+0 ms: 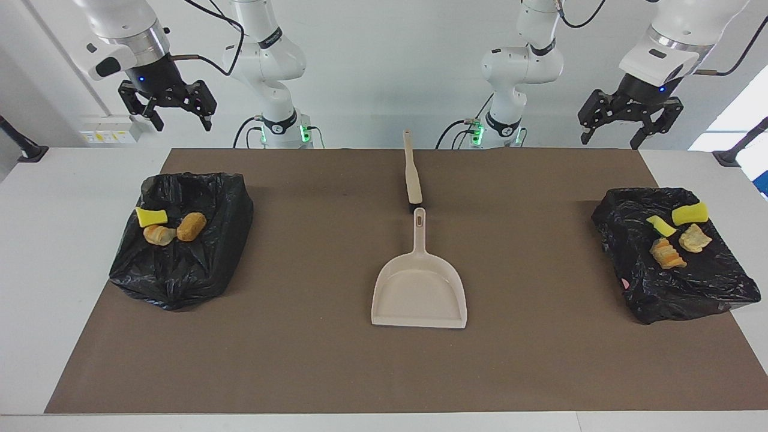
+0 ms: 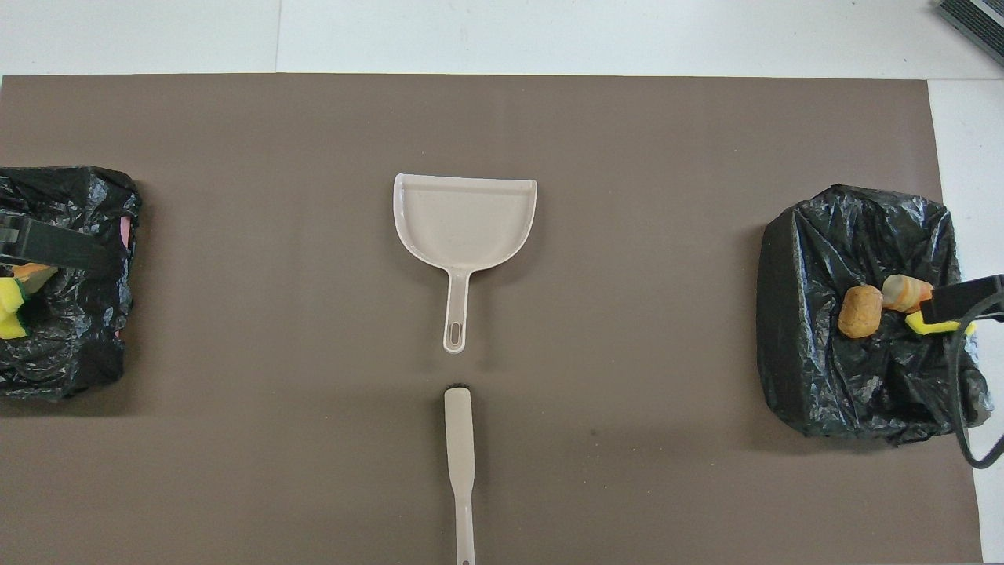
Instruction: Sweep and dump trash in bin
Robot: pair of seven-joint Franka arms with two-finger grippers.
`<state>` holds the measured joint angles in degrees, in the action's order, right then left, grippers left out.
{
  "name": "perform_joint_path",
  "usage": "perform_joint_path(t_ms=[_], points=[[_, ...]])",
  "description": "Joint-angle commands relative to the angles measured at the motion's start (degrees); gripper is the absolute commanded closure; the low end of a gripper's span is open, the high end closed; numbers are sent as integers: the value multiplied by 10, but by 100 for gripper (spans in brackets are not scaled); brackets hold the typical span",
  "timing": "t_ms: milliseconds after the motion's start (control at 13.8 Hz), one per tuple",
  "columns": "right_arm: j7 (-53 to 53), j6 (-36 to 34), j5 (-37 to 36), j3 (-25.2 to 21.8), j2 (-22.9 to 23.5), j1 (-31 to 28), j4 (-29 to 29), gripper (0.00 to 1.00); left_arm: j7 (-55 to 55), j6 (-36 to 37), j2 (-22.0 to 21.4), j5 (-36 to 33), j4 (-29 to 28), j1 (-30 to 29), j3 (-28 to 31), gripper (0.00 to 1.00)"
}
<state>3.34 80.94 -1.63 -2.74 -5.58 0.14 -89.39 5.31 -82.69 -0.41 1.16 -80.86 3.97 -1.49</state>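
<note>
Facing view. Left gripper [image 1: 630, 126] hung raised over the table edge at the left arm's end, fingers apart, holding nothing. Right gripper [image 1: 167, 108] hung raised at the right arm's end, fingers likewise apart and empty.

The trash lay split between two black bag-lined bins. Bin at the left arm's end [image 1: 690, 288]: two yellow sponge pieces [image 1: 689, 213], one pale beige chunk [image 1: 695, 238] and one orange-striped chunk [image 1: 667, 254], all resting on the bag. Bin at the right arm's end [image 1: 180, 270]: one yellow sponge [image 1: 151, 216], a pale chunk [image 1: 159, 234] and the golden-brown oval lump [image 1: 191, 226], close together.

The dustpan [image 1: 419, 294] lay flat mid-mat, handle toward the robots; the brush [image 1: 413, 177] lay in line with it, nearer the robots (bristle end just short of the pan's handle, not touching).

Overhead view. Only dark gripper tips showed at both side edges, over the bins. The brown mat [image 2: 235, 471] carried no loose bits. Golden-brown lump, pale chunk and sponge showed in the right arm's bin; the left arm's bin was cut off at the frame edge, with yellow sponge showing.
</note>
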Motion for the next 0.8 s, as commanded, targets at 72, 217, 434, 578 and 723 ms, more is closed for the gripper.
perform_joint_path(t_ms=[72,217,434,578,723], points=[[-4,-3,-1,4,-8,-5,-6,0,2,5,-18,9,-15,-5,0,0],[-1,-3,-1,2,-7,-9,-5,0,0,6,-18,7,-16,-6,4,0],[-3,-3,-2,2,-8,-10,-5,0,2,7,-19,5,-17,-5,8,0],[-4,-3,-1,2,-8,-10,-6,0,2,8,-19,5,-17,-5,8,0],[-3,-3,-2,2,-8,-9,-5,0,3,8,-20,5,-18,-5,9,0]])
